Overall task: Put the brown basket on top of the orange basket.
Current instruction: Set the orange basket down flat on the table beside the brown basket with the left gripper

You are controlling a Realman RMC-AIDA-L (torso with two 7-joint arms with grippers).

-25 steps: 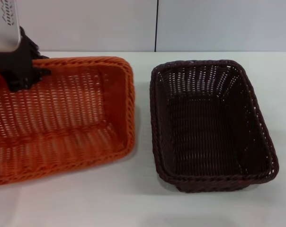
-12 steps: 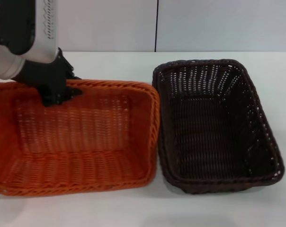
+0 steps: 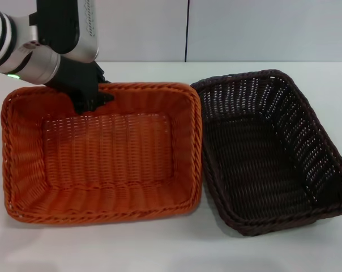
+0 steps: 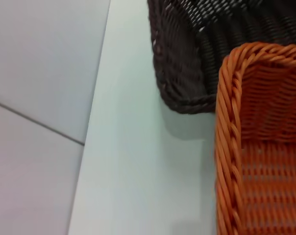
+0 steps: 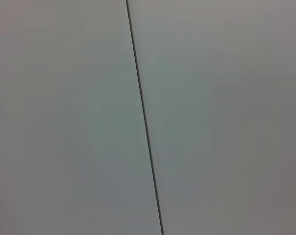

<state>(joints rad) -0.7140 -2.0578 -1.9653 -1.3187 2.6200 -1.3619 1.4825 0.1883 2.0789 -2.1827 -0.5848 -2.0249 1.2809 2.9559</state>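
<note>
Head view had the left gripper (image 3: 92, 102) at upper left of frame, jaws closed on the far braided rim of the orange basket (image 3: 103, 158); grip looked firm, though the fingertips were partly hidden by the rim, so probably pinching it. Orange basket filled left and centre of frame, its right rim touching or just beside the brown basket (image 3: 273, 153), which sat on the white table (image 3: 159, 249) at right, angled a bit. Left wrist view showed an orange corner against a brown corner (image 4: 187, 73), very close. Right gripper not in any view; its wrist camera saw only a wall panel (image 5: 211, 117).

Step in hand, as judged: orange basket being positioned, brown one not yet stacked. Next move would be to let go of the orange rim and draw the left arm away.
</note>
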